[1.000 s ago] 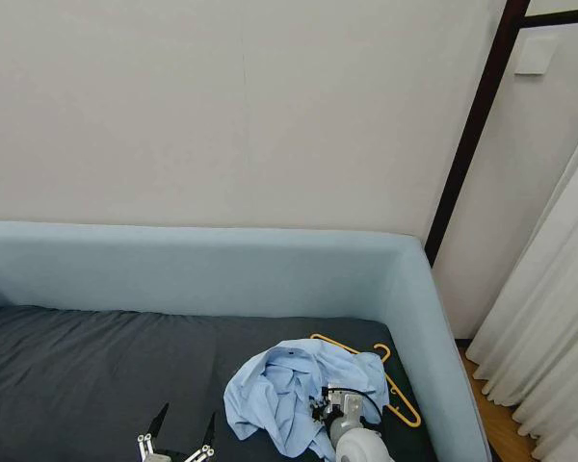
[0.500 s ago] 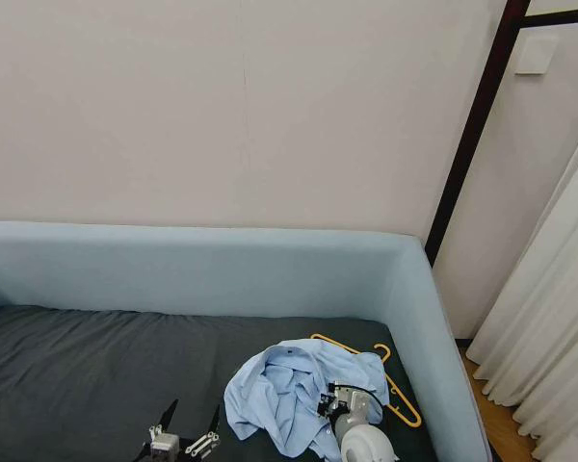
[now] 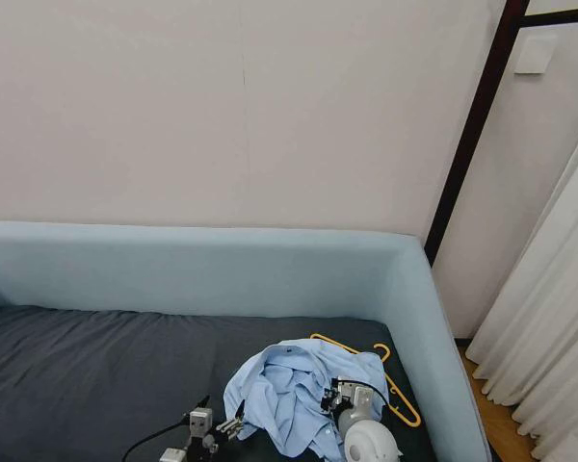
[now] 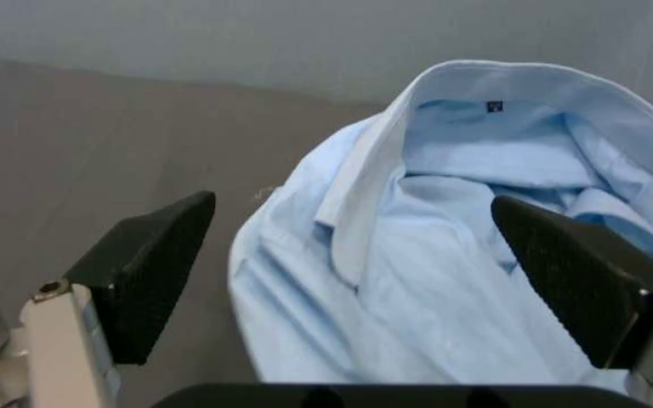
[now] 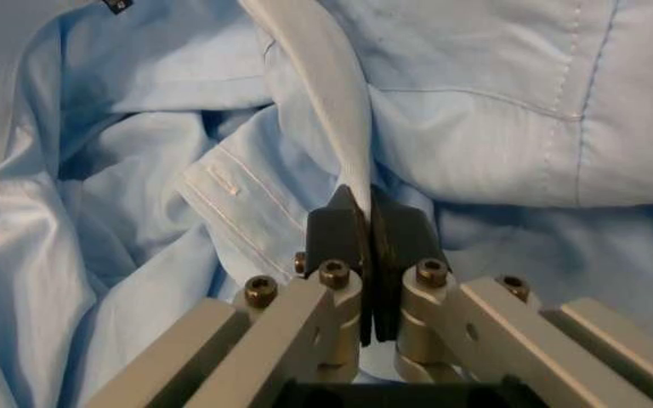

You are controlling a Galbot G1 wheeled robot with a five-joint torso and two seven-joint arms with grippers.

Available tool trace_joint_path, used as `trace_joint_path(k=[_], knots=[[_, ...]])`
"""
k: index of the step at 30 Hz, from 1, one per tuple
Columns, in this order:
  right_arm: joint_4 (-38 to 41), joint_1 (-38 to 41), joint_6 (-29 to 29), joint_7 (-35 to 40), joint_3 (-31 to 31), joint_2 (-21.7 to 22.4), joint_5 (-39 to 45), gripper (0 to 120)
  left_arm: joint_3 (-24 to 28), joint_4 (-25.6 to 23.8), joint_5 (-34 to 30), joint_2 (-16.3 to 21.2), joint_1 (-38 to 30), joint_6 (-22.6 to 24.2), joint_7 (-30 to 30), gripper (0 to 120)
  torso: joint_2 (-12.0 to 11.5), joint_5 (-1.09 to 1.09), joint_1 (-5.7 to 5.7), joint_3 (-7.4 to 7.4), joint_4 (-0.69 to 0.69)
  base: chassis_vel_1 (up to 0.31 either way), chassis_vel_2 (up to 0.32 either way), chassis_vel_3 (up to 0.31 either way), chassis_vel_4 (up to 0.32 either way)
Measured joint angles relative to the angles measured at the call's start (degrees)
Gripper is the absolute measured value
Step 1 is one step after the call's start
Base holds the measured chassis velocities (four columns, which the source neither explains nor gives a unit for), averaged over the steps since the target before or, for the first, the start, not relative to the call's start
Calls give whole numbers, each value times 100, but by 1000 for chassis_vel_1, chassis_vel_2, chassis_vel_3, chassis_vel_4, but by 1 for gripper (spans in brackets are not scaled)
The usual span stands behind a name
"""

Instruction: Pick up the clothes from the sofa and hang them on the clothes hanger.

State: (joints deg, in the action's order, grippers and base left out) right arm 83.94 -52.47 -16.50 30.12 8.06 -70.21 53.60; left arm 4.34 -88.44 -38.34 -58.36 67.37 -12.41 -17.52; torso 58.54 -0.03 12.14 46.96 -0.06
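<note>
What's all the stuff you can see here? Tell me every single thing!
shirt: one, light blue, crumpled on the sofa seat near its right end
hanger: one, yellow, on the seat, partly under the shirt
sofa: one, pale blue frame with dark grey seat, against the wall
curtain: one, white, right of the sofa
left gripper: one, black, open, facing the shirt
right gripper: one, black, shut on a shirt fold

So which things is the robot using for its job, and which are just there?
For the job: blue shirt, yellow hanger beneath it, sofa, right gripper shut on the shirt, left gripper open near the shirt.
Just there: white curtain, dark door frame, wall plate.
</note>
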Motion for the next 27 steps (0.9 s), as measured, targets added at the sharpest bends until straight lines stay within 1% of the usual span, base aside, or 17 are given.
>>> trace_joint_path(k=[2,3,5,6,7,11,14,15,17,19,21,23,25,26,27], knots=[[19,-8,0,2,5,28,8,0,80,141,-91,-127,-188,43,-28,95,0,1,0,0,-1,0,0,0,0],[31,-23,0,3,2,53,18,0,167,323,-147,-249,-384,53,-42,95,0,0,0,0,-2,0,0,0,0],[35,-26,0,3,-7,63,22,0,201,402,-177,-295,-457,51,-41,94,0,1,0,0,-3,0,0,0,0],[38,-27,0,5,-16,74,37,0,238,488,-257,-353,-543,63,-40,93,0,1,0,0,0,0,0,0,0],[39,-27,0,6,-16,84,52,0,264,584,-360,-424,-630,89,-40,90,0,0,0,0,-1,0,0,0,0],[39,-16,2,11,16,97,66,0,295,840,-514,-587,-750,129,-61,84,0,0,0,0,-1,0,0,0,0],[46,-2,4,35,59,90,70,0,319,1047,-611,-749,-838,163,-72,84,0,0,0,0,-1,0,0,0,0],[46,-2,4,35,59,90,70,0,319,1047,-611,-749,-838,163,-72,84,0,0,0,0,-1,0,0,0,0],[51,13,5,54,79,74,72,0,343,1244,-544,-866,-920,151,-79,84,0,0,0,0,-1,0,0,0,0],[62,24,5,68,92,70,75,0,364,1475,-364,-962,-1024,44,-83,83,0,0,0,0,0,0,0,0,0],[63,26,5,71,97,69,75,0,374,1560,-329,-1000,-1072,21,-87,83,0,0,0,0,-1,0,0,0,0],[68,28,4,82,104,75,75,0,385,1701,-282,-1061,-1153,-11,-96,79,0,0,0,0,-1,0,0,0,0],[69,27,4,84,112,84,70,0,396,1804,-262,-1098,-1199,-31,-106,72,0,0,0,0,-1,0,0,0,0],[69,27,4,84,112,84,70,0,396,1804,-262,-1098,-1199,-31,-106,72,0,0,0,0,-1,0,0,0,0],[61,29,4,84,112,84,64,0,400,1863,-262,-1119,-1221,-34,-106,67,0,0,0,0,-1,0,0,0,0]])
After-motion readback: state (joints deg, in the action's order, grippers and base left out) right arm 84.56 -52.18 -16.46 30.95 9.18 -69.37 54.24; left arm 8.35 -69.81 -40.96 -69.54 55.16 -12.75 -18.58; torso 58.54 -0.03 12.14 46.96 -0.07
